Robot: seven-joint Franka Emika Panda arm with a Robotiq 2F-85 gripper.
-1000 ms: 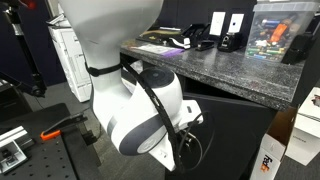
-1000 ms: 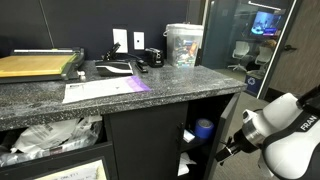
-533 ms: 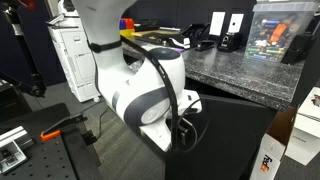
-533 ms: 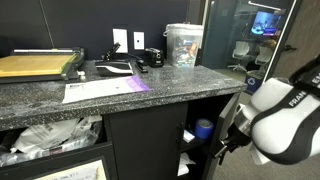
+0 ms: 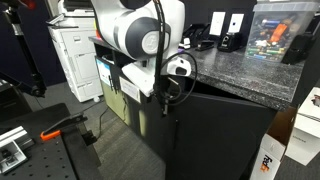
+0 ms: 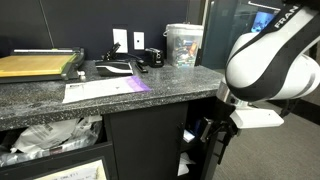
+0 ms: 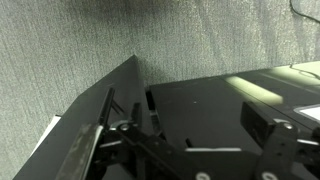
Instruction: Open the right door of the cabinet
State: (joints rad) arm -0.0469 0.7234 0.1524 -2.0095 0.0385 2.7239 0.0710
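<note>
In the wrist view we saw the gripper [image 7: 150, 150] as dark linkages along the bottom edge. A flat black panel ran off toward 2 o'clock, and grey carpet [image 7: 90, 40] filled the upper half. The fingers were set wide open, and they did not have hold of the handle.

In an exterior view the gripper hung at the near vertical edge of the right door [image 5: 225, 140], just below the white arm [image 5: 140, 30]. The door stood angled out from the cabinet [image 6: 140, 150], its top edge running away toward 3 o'clock under the counter lip. In the other exterior view the bay behind it lay exposed, and we made out a blue object [image 6: 203, 128] on a shelf inside, at 9 o'clock from the gripper.

Above, the speckled granite top [image 6: 170, 85] carried a sheet of paper with a purple strip [image 6: 105, 90] near its front edge. A paper cutter [image 6: 40, 65] lay at 10 o'clock from that sheet, and a clear plastic tub [image 6: 183, 45] stood toward the back at 2 o'clock.

Farthest off, a white printer [image 5: 70, 55] stood beyond the cabinet's far end.
</note>
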